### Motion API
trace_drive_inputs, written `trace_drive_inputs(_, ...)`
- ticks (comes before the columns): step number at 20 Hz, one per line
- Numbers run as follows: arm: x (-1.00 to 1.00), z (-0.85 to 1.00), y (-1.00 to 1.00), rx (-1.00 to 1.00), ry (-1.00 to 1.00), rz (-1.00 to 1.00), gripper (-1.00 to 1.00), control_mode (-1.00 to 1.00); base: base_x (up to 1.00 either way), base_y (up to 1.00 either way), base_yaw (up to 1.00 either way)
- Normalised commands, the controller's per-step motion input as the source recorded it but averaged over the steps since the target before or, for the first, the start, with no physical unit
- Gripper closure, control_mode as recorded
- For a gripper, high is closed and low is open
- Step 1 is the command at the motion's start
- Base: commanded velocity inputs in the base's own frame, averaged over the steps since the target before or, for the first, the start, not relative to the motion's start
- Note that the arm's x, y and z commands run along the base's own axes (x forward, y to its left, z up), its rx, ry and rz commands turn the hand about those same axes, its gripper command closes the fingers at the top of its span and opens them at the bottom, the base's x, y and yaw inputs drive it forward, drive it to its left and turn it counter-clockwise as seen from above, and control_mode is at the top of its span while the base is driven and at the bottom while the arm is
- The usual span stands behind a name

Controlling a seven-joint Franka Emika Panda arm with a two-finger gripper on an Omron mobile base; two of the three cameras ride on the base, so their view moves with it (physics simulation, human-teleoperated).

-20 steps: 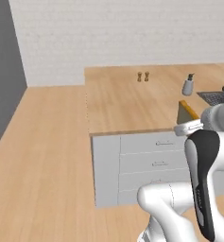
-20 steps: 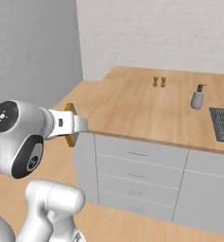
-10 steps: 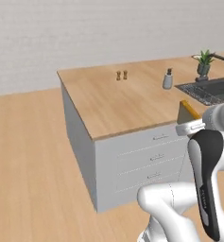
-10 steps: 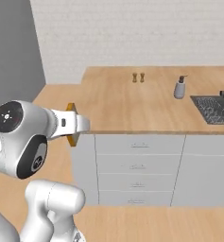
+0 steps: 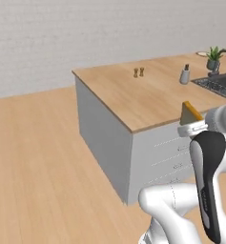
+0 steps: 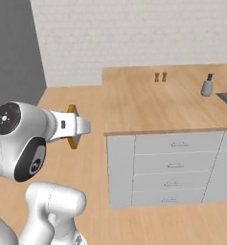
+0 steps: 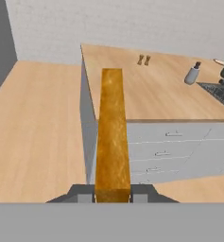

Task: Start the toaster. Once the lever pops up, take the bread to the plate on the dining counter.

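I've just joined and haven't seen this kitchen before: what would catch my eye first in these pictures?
First, the bread, held edge-on in the gripper and running up the middle of the hand view. Behind it stands a wood-topped counter with grey-white drawers. Far back on its top sit two small brown shakers, with a grey soap dispenser to their right.

White brick wall (image 5: pixel 62 43) behind. Light wood plank floor (image 5: pixel 38 167). Grey wall (image 6: pixel 14 57) at left. Wood-topped surface (image 6: pixel 153 103) on grey-white cabinet, four drawers (image 6: pixel 175 167) with bar handles. Sink (image 5: pixel 219 83) set in top, potted plant (image 5: pixel 212 57) beside it. Even light.
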Motion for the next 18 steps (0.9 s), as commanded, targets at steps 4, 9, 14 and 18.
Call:
trace_drive_inputs(4,0.00,0.00,0.00,0.00,0.00,0.00,1.00,1.00,0.42,0.99,0.05)
trace_drive_inputs(9,0.00,0.00,0.00,0.00,0.00,0.00,1.00,1.00,0.62,0.92,0.16)
trace_drive_inputs(14,0.00,0.00,0.00,0.00,0.00,0.00,1.00,1.00,0.92,0.84,0.14)
trace_drive_inputs(18,0.00,0.00,0.00,0.00,0.00,0.00,1.00,1.00,1.00,0.54,0.04)
